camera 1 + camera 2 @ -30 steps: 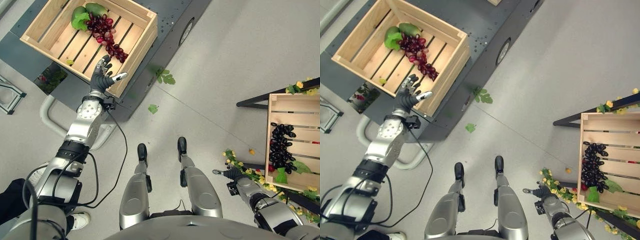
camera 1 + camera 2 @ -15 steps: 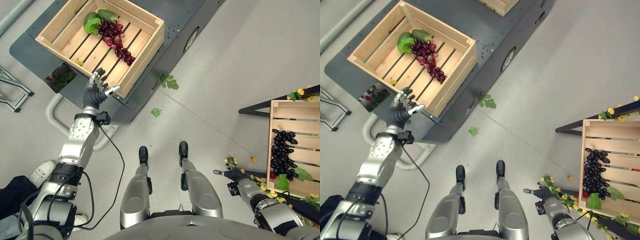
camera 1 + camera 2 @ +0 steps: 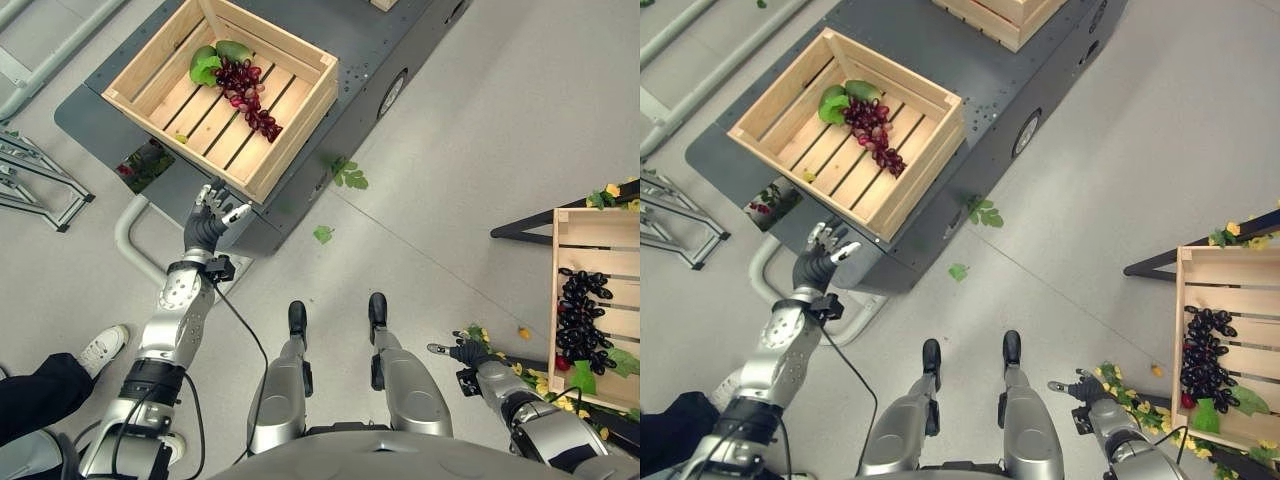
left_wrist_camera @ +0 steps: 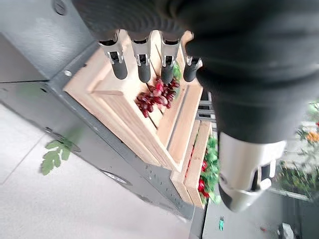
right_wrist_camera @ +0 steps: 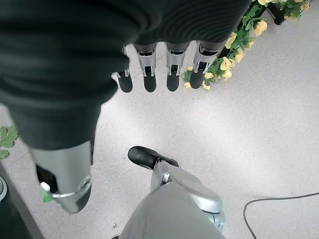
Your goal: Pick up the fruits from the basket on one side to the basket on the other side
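Grey floor (image 3: 470,120) lies under everything, with a dark grey cart (image 3: 940,60) on the robot's left side. On the cart sits a wooden crate (image 3: 225,95). Inside that crate lies a bunch of red grapes (image 3: 250,92), next to a green leaf (image 3: 204,68) and a green fruit (image 3: 235,50) at the far end.

The left hand (image 3: 210,222) hangs in the air near the crate's closest corner, just outside it and not touching it. Its fingers are straight and spread, with the thumb apart, and it holds nothing.

A few green leaves (image 3: 348,175) lie on the floor beside the cart.

Far over on the right is a second wooden crate (image 3: 1230,340) with a bunch of dark grapes (image 3: 1205,352) in it. Yellow flowers (image 5: 227,62) grow along its near side. The right hand (image 3: 455,351) is low down by those flowers, its fingers straight and empty.

A person's white shoe (image 3: 100,347) stands at the left.
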{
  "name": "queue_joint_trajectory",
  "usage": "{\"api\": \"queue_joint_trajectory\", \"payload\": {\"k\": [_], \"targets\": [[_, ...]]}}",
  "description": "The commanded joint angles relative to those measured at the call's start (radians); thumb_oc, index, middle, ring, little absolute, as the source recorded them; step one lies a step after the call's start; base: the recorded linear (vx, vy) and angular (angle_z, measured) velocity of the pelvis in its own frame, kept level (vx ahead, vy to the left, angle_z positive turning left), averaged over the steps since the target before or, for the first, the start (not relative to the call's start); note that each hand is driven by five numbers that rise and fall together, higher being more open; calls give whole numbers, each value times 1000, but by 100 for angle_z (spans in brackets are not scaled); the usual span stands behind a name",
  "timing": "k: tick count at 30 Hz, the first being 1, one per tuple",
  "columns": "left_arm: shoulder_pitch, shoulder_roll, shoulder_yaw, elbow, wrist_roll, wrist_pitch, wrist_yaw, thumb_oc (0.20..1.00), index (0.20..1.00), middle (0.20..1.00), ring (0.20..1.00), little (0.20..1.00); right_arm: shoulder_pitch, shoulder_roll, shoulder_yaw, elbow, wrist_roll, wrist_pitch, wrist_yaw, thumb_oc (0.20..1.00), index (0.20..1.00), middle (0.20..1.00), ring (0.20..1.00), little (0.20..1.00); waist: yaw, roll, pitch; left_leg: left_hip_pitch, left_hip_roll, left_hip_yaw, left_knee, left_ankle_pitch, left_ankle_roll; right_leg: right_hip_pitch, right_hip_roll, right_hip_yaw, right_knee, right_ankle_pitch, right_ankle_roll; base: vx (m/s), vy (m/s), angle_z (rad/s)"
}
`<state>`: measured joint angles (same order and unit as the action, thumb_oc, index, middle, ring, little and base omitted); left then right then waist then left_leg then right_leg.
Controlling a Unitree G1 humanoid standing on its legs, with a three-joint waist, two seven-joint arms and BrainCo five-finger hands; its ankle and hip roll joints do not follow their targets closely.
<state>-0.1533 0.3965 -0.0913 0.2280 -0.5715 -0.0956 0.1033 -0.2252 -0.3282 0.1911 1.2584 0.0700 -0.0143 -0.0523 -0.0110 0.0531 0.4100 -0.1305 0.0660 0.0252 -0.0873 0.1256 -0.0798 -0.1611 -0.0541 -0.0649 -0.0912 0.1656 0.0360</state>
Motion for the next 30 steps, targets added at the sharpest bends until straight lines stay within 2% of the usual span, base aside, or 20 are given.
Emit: {"api": "queue_joint_trajectory", "payload": {"k": [1,7,9,17,18,20,30], "targets": [[22,17,46,39,36,-24,0,1000,1000,1000,1000,1000,26,14,2,8,7,-2,-13,1000,1000,1000,1000,1000,5,-70,-64,-62,-40,-11,50,-59,22,-39,-60,18,38,-92,87,0,0,0],[18,-23,42,187,76,-9,22,1000,1000,1000,1000,1000,27,17,-1,9,8,-1,-24,1000,1000,1000,1000,1000,8,-73,-70,-56,-45,-14,52,-64,24,-32,-66,14,41,-95,90,4,12,2],[7,-38,19,288,128,3,25,1000,1000,1000,1000,1000,26,22,3,8,6,2,-29,1000,1000,1000,1000,1000,7,-76,-78,-49,-50,-12,56,-72,28,-23,-71,11,44,-97,93,26,44,3],[-24,-79,-19,523,199,28,33,1000,1000,1000,1000,1000,26,28,12,6,2,7,-41,1000,1000,1000,1000,1000,7,-78,-96,-32,-63,-7,62,-87,36,-5,-82,12,45,-100,99,22,51,2],[-40,-94,-20,631,224,41,47,1000,1000,1000,1000,1000,25,32,16,10,-1,10,-43,1000,1000,1000,1000,1000,7,-81,-104,-28,-68,-5,65,-93,40,1,-87,13,45,-99,101,18,48,1],[-44,-101,-20,670,228,47,49,1000,1000,1000,1000,1000,23,34,18,11,-3,12,-44,1000,1000,1000,1000,1000,6,-81,-106,-27,-71,-3,65,-95,42,3,-88,12,45,-99,102,19,52,0],[-85,-151,-20,1004,343,91,29,1000,1000,1000,1000,1000,16,60,36,37,-10,21,-33,1000,1000,1000,1000,1000,3,-94,-143,-2,-91,9,70,-120,57,22,-107,21,48,-99,111,35,48,-1]]}}
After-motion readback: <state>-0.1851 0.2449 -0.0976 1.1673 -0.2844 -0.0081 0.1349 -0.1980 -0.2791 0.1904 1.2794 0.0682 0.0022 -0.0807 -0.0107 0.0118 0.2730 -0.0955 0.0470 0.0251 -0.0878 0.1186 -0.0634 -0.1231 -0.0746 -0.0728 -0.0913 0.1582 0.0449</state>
